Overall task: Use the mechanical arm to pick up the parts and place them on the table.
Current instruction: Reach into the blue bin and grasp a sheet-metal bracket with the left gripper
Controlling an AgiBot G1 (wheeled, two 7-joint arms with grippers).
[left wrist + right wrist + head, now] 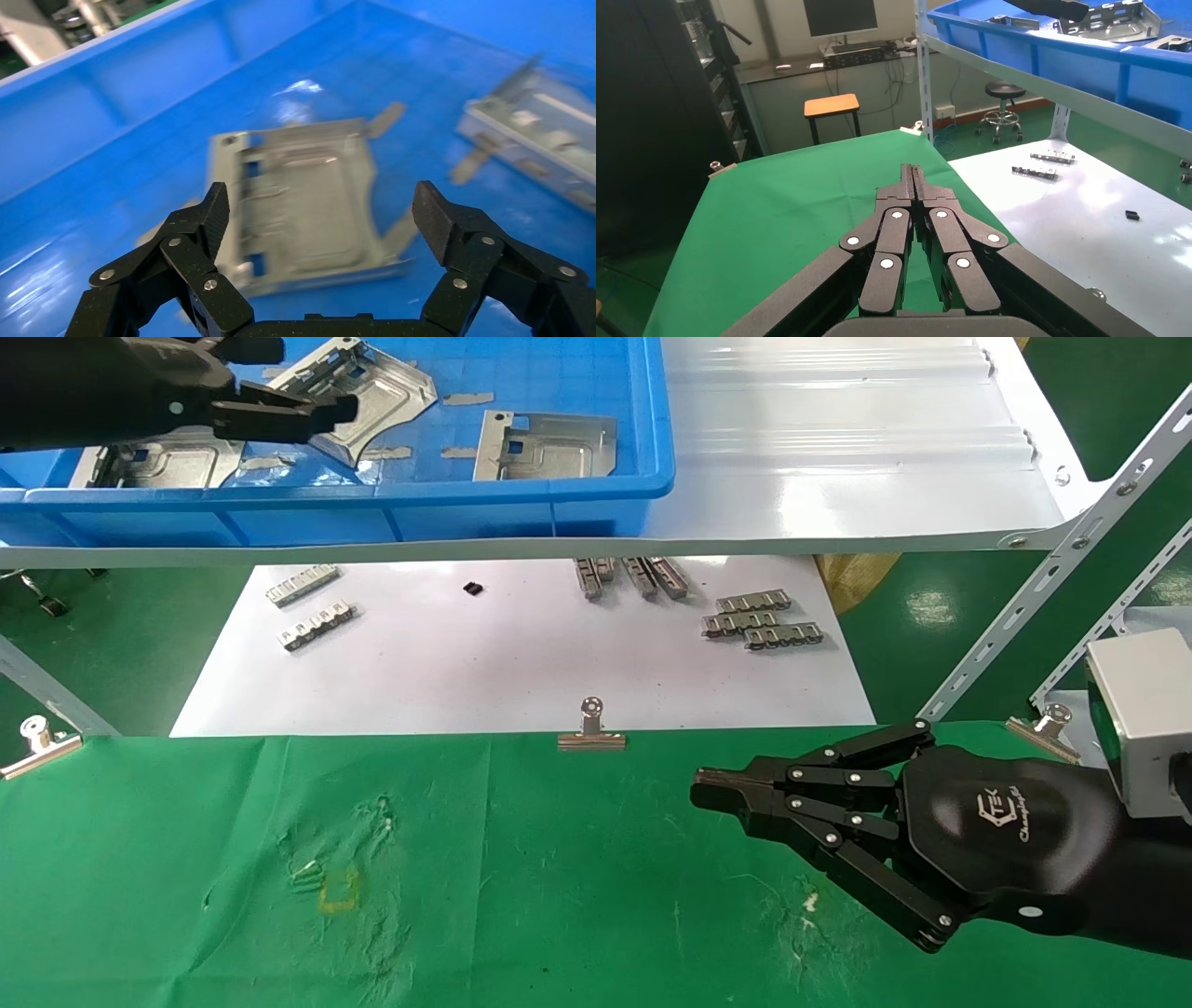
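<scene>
So far we have nothing delivered: the green cloth surface (559, 896) carries no sheet-metal part, only wrinkles and a small yellow square outline, and all the plates we can see lie inside the blue bin (559, 486) on the white shelf (838, 449). Our left gripper (307, 416) is over the bin's interior, and in its wrist view its fingers (211, 217) stand wide apart on either side of a ribbed plate (302, 210) lying flat on the bin floor, not touching it as far as we can tell. That same plate (358, 393) lies tilted just beside that gripper in the head view, a second (549, 447) rests near the bin's front wall, and one (158, 463) sits below the left arm. Our right gripper (717, 791) hovers high above the green surface, well away from the bin, with its fingers (914, 189) pressed together on nothing. We judge that the first pick is only being lined up, so closing on the plate, lifting it over the bin wall and setting it on the cloth all remain, and then the same for the others.
</scene>
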